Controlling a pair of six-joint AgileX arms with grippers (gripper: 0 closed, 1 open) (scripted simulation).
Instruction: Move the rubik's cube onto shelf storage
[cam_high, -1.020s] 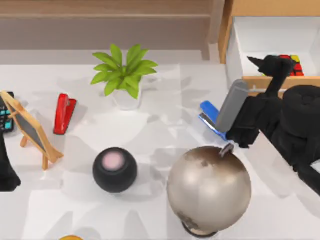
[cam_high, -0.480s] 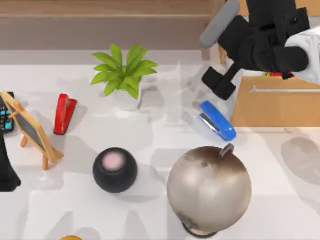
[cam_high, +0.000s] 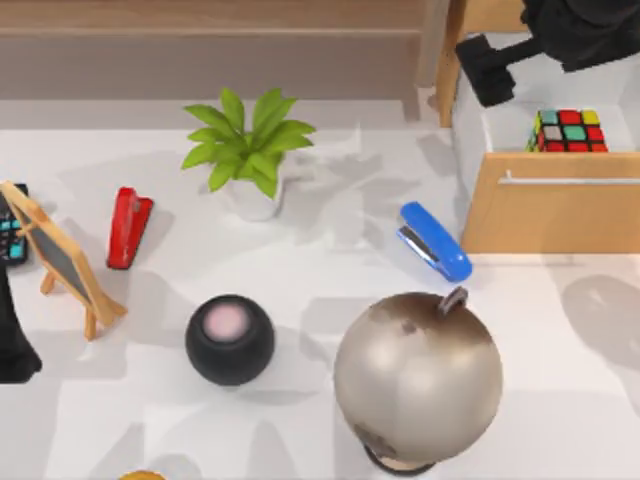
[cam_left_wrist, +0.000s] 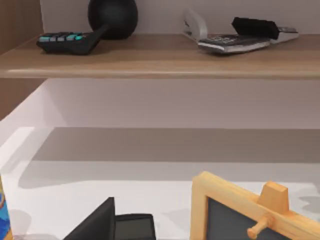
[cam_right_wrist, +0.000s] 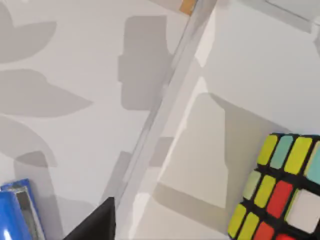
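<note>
1. Rubik's cube: coloured stickers on black grid, lying inside the open light-wood drawer, free of any gripper.
2. Right wrist view: cube's yellow, red and white faces against the drawer's pale floor; blue stapler beyond the drawer wall.
3. Right gripper: above the drawer's rear corner; finger spread cannot be told.
4. Shelf storage: wooden board holding a calculator.
5. Left arm: parked at the worktop's left edge.

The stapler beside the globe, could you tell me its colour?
Blue stapler, clearest in the top view.
</note>
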